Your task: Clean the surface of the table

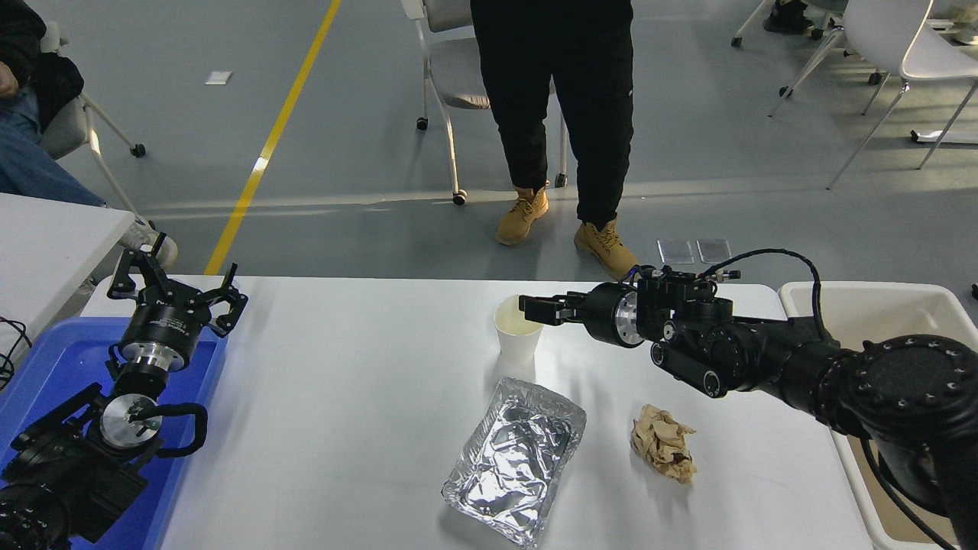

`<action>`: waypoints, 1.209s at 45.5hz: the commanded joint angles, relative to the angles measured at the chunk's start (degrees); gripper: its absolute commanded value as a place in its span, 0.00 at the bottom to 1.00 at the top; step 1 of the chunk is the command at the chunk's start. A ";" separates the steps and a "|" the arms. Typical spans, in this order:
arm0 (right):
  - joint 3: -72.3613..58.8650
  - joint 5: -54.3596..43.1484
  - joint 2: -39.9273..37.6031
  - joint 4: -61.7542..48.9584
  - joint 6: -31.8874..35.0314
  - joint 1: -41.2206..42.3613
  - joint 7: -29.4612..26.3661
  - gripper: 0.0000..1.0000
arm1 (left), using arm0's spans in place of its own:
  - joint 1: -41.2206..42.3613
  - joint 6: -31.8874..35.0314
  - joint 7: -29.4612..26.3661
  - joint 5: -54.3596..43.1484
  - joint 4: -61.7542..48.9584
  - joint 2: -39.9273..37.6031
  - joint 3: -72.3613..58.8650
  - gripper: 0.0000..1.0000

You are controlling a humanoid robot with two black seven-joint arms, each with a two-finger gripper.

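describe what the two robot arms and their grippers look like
Both are matte black with chunky round joints and bolted housings. The left gripper has skeletal, angular black fingers on a silver metal collar, with a black cable looped beside its wrist. The right gripper has blocky black fingers, a silver ring behind them, and a thin black cable arching overhead.

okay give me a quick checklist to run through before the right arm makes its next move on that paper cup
1. Right gripper lined up with the paper cup: ok, its fingertips sit at the cup's rim on the right side.
2. Cup grasped: cannot tell, how far apart the fingers are and whether they pinch the rim is not clear.
3. Cup upright on the table surface: ok.
4. Cup's contents: cannot tell, the inside looks pale.
5. Other litter clear of the cup: ok, the foil tray and crumpled brown paper lie nearer the camera, apart from it.
6. Left gripper out of the way: ok, parked open over the blue tray.
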 commanded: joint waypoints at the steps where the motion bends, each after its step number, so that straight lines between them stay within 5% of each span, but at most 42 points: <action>1: -0.09 -0.02 0.00 0.11 -3.85 -1.54 0.00 0.92 | 0.00 0.01 0.00 0.00 -0.06 0.00 0.00 1.00; 55: -0.96 -0.99 0.00 0.55 -8.16 -5.49 0.08 0.90 | 0.00 0.00 0.00 0.00 -0.06 0.00 0.00 1.00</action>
